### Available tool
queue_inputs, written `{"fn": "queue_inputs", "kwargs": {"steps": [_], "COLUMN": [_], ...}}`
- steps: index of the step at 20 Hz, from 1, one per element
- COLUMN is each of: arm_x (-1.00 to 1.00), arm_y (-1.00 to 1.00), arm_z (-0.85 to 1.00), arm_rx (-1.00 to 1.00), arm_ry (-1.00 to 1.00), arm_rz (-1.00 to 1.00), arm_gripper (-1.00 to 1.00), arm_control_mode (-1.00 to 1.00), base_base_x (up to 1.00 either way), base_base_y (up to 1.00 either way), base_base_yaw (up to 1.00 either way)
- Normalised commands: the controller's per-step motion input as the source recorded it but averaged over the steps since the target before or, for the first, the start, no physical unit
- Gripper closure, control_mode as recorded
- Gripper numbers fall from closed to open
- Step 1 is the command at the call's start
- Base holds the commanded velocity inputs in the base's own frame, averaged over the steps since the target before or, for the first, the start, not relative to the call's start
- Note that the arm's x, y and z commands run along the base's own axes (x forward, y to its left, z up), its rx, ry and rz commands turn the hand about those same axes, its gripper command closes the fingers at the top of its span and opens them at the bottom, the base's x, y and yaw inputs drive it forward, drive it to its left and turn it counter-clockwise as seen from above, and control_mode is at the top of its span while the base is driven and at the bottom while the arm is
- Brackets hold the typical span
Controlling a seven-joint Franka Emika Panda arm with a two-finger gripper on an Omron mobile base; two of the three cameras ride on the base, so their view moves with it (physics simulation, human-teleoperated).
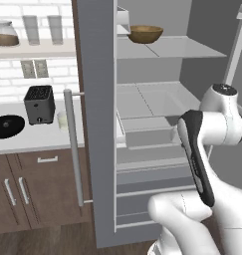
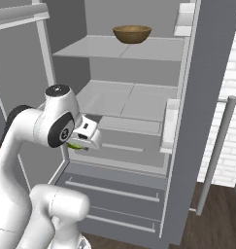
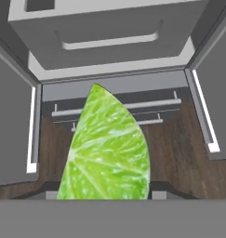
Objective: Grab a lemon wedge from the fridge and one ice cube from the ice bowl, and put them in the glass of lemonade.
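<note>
Green-yellow, light and likely slick, the lemon wedge (image 3: 107, 148) sits pinched in the closed gripper (image 2: 80, 144) before the open fridge (image 2: 139, 97), best held across its flat faces.

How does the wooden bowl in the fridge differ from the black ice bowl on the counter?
The wooden bowl is brown, deep and matte; the ice bowl is black, shallow and glossy. The wooden bowl sits on the top shelf of the open fridge; the ice bowl rests on the counter beside the toaster. Both are round.
</note>
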Motion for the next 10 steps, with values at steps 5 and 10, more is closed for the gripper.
{"fn": "queue_inputs", "kwargs": {"steps": [5,10], "arm_x": [-0.20,-0.12], "arm_y": [0.00,0.13], "arm_z": [0.06,0.19], "arm_rx": [0.01,0.02], "arm_ry": [0.00,-0.01], "arm_rz": [0.00,0.00], "arm_gripper": [1.00,1.00], "arm_control_mode": [-1.00,-1.00], "base_base_x": [0.00,0.00], "base_base_y": [0.00,0.00], "base_base_yaw": [0.00,0.00]}}
